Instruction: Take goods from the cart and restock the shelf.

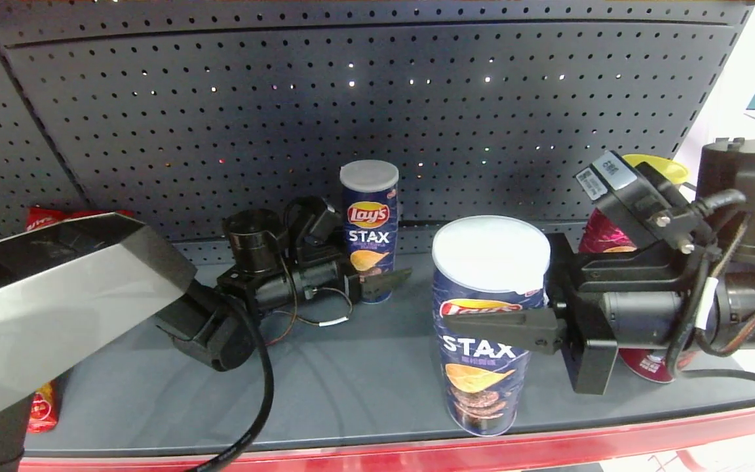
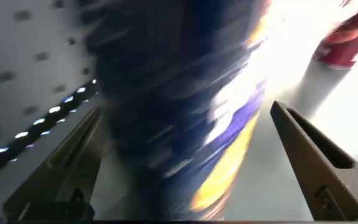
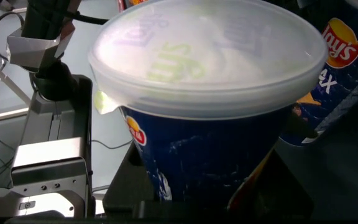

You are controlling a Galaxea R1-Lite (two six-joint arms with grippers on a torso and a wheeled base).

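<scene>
- While the right gripper (image 1: 482,314) is clamped on it just under the lid, the front can (image 1: 485,367) stands upright at 5 o'clock on the shelf (image 1: 325,380), close to the front lip. I cannot tell whether its base bears on the board.
- At 12 o'clock the back can (image 1: 369,216) stands upright against the pegboard (image 1: 220,98).
- Low around the back can sits the left gripper (image 1: 381,272), its jaws spread wide. The left wrist view shows a clear gap between one finger (image 2: 316,162) and the can, so this gripper holds nothing.
- Near the front can, at its 3 o'clock, a red can (image 1: 643,364) with a yellow lid stands behind the right gripper.
- At 9 o'clock a red bag (image 1: 40,216) shows above the left arm, and another red bit (image 1: 42,406) shows below it.
- Step in hand, as I judge it: the placing. The back can looks set and let go; the front can is at the shelf but not yet let go.
- Next move, right: carry the front can deeper, toward 12 o'clock and clear of the lip. Keep it off the red can, set it flat, then open.
- Next move, left: draw straight back toward 8 o'clock, jaws kept wide, so neither finger clips and tips the back can.
- Count: two blue cans, one red can, two grippers. The red bags may be one or two; the arm hides the join.
</scene>
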